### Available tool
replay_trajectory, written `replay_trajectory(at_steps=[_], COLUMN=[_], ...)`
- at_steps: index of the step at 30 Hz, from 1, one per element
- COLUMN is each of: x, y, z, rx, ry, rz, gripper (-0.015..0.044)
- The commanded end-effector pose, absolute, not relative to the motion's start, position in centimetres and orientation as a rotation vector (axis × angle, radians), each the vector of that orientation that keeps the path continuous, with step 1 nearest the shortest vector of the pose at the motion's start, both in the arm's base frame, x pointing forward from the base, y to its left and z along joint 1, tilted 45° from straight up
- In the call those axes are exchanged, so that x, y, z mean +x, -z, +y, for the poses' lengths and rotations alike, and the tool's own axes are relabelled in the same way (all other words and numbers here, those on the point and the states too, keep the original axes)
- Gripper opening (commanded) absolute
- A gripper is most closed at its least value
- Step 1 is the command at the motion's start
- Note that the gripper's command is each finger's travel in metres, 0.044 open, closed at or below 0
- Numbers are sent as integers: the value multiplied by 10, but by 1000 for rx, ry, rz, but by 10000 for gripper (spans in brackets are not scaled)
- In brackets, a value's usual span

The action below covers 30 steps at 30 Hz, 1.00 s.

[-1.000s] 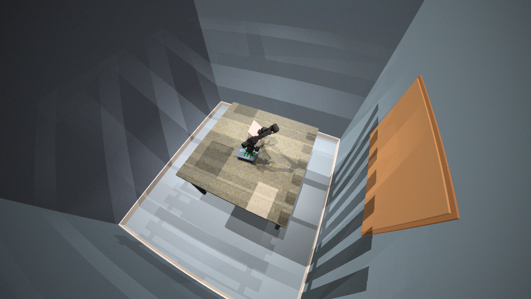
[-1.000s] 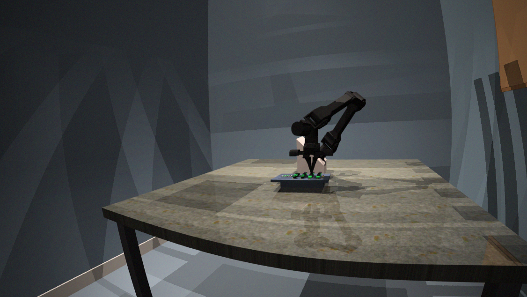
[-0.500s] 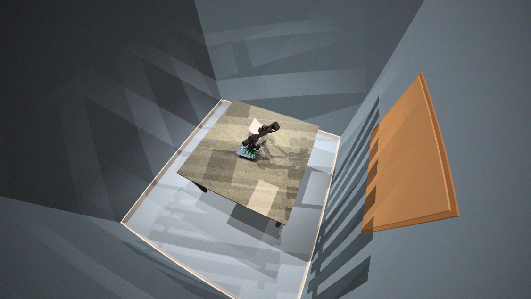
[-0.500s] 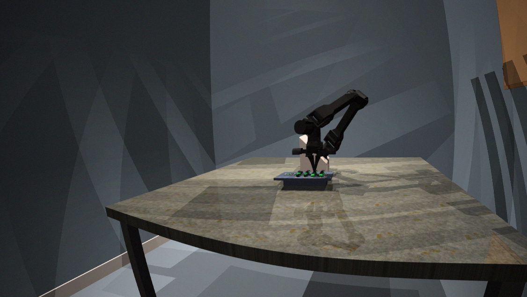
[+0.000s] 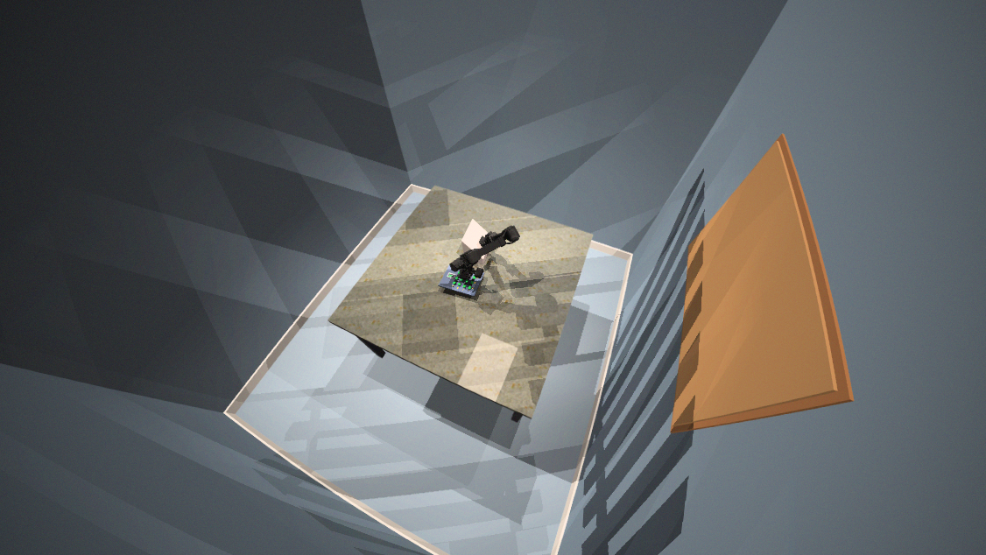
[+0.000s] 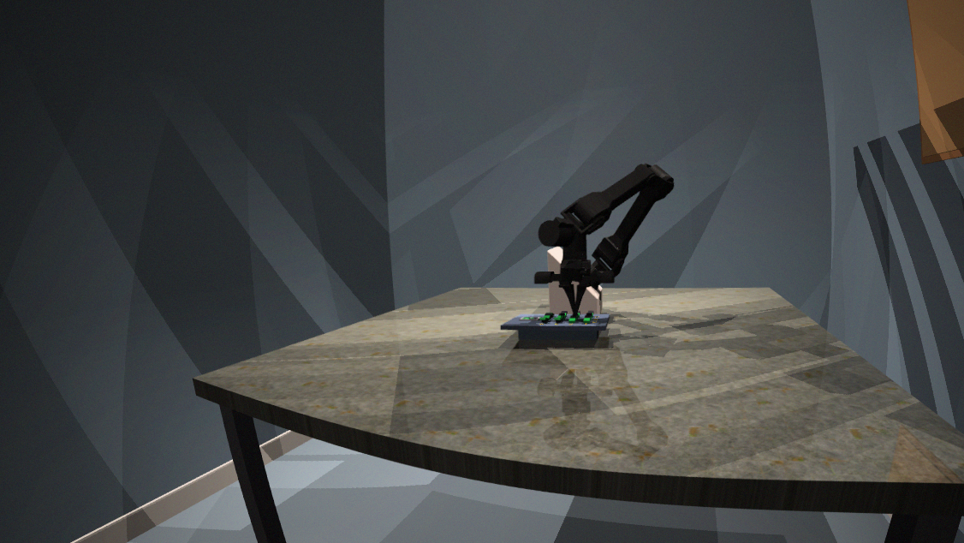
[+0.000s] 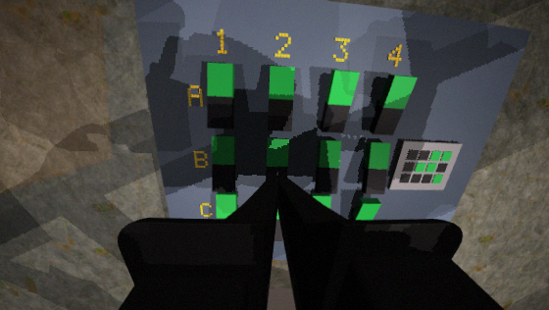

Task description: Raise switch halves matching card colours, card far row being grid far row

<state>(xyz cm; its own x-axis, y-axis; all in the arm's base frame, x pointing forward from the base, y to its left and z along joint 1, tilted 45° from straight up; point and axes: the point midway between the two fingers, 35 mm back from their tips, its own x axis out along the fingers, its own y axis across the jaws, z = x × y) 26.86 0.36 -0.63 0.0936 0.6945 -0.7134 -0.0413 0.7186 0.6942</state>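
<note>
A blue switch panel bears rows A, B, C and columns 1 to 4. The white card reads, far row first: dark, dark, green, green; dark, green, green, dark; dark, dark, dark, green. My gripper is shut and empty, tips low at the near dark half of switch B2; contact is unclear. Switches A1, A2 and B1 lie in shadow. The fingers mostly hide C2. Which halves stand raised is hard to tell.
The panel stands on a speckled stone-look table. A pale block stands behind the panel, by the arm. Neighbouring switches B3 and C3 sit close to the fingers. An orange panel is on the wall.
</note>
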Motion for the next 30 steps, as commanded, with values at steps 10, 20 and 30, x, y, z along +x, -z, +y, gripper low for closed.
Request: replay_trajectory(at_steps=[10,20,30], x=[269,269,265], y=[8,9,-37], z=[6,7,-40], rx=[600,600,593], ry=[-596,-596,-603], rz=[1382,1382,1408], gripper=[0,0,0])
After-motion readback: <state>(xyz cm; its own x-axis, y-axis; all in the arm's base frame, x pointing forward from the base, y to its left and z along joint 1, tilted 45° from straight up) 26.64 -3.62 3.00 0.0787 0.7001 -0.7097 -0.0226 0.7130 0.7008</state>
